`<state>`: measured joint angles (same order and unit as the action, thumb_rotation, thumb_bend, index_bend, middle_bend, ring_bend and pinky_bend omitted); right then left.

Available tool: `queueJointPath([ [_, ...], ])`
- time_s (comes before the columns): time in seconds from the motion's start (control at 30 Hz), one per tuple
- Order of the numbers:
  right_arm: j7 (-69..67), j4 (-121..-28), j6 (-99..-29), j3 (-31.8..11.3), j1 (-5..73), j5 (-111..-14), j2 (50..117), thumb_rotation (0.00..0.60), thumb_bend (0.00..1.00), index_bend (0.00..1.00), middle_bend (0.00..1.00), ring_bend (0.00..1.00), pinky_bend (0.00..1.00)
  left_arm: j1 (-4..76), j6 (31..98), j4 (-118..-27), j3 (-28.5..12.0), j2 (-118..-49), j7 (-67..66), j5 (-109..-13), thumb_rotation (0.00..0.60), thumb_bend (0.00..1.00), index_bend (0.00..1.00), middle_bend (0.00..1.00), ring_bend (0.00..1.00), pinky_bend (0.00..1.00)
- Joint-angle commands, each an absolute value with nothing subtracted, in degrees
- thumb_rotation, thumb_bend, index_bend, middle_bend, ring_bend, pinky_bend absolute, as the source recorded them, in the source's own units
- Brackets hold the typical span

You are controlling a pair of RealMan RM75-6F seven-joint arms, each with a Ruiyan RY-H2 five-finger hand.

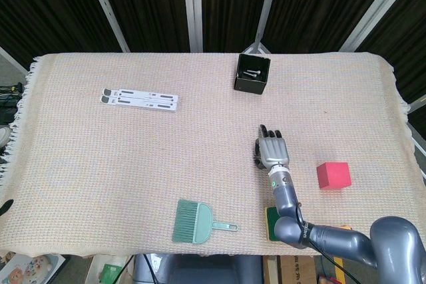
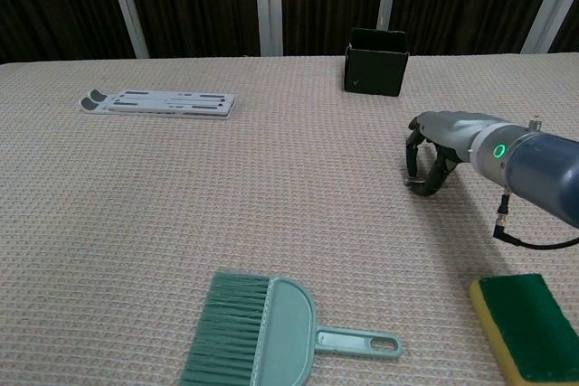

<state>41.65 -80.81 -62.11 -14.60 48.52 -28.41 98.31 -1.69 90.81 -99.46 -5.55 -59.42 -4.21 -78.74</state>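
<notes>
The right hand (image 1: 272, 153) hung palm-down over the surface (image 1: 133, 157), fingers curled on a small metal piece, the black box (image 1: 253, 74) lying beyond toward the far edge.

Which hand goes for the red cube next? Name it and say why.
Right, probably. The right hand sits fingers-down near the cube, with nothing between them. The left hand shows in neither view.
</notes>
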Motion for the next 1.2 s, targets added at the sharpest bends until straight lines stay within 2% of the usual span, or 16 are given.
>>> queueJointPath([
  [0.03,41.6,-80.8,-62.1,-14.6,48.6,-28.7,98.5,0.600,0.31,0.56,0.07,0.15,0.11,-1.7,90.8,-99.4,-5.6,-59.4,-4.2,-78.7,0.600,0.24,0.12,0.00,0.00,0.00],
  [1.2,42.1,-81.3,-61.8,-15.7,49.2,-27.9,98.0,0.600,0.35,0.63,0.07,0.17,0.12,-1.4,90.5,-99.6,-5.6,-59.7,-5.1,-78.2,0.600,0.24,0.12,0.00,0.00,0.00],
])
